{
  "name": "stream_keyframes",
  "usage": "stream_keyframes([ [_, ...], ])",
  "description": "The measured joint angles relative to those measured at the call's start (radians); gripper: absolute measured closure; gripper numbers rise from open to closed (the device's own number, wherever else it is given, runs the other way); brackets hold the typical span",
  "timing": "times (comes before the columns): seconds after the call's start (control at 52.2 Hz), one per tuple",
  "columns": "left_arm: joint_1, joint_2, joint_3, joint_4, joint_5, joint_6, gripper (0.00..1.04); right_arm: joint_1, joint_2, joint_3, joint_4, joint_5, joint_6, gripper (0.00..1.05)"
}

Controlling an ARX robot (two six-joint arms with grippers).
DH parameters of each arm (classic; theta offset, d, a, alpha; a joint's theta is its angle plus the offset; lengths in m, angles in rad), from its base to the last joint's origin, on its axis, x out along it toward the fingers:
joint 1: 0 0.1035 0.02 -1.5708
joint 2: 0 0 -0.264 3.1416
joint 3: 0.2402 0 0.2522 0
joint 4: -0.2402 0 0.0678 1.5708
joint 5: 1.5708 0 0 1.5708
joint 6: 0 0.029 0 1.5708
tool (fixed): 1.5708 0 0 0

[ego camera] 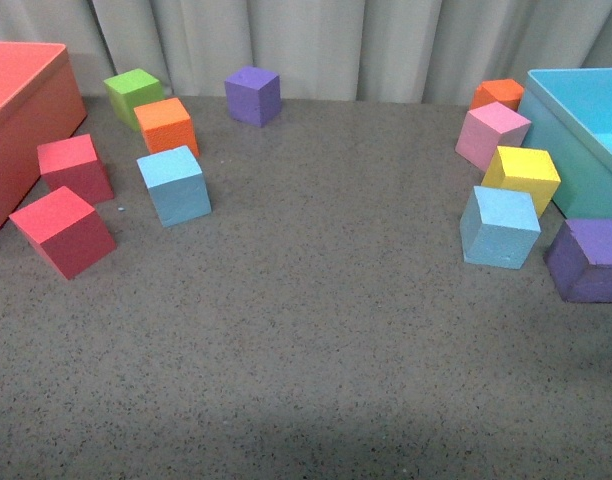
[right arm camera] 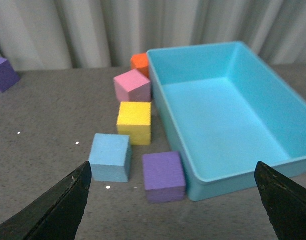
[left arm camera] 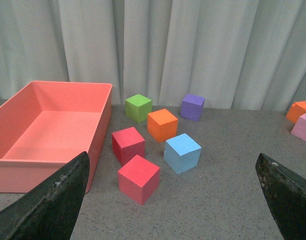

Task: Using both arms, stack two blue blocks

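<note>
One blue block [ego camera: 174, 185] sits on the grey table at the left, among red and orange cubes; it also shows in the left wrist view [left arm camera: 182, 153]. The other blue block [ego camera: 499, 227] sits at the right, between a yellow cube and a purple cube; it shows in the right wrist view [right arm camera: 110, 157]. Neither arm shows in the front view. My left gripper [left arm camera: 175, 207] is open and empty, some way back from its block. My right gripper [right arm camera: 173, 207] is open and empty, back from its block.
A red bin [ego camera: 26, 120] stands at the far left, a turquoise bin [ego camera: 576, 130] at the far right. Two red cubes [ego camera: 63, 231], an orange cube [ego camera: 167, 125], a green cube [ego camera: 134, 94] and a purple cube [ego camera: 253, 95] lie left; pink [ego camera: 492, 134], yellow [ego camera: 522, 177], orange and purple [ego camera: 589, 260] cubes lie right.
</note>
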Motion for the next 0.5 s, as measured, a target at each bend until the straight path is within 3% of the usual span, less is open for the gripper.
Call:
stream_keyframes([
  [0.153, 0.000, 0.000, 0.000, 0.000, 0.000, 0.000, 0.07, -0.011, 0.394, 0.288, -0.149, -0.067, 0.111, 0.10],
  [0.499, 0.000, 0.000, 0.000, 0.000, 0.000, 0.000, 0.07, 0.013, 0.753, 0.655, -0.434, -0.102, 0.199, 0.10],
])
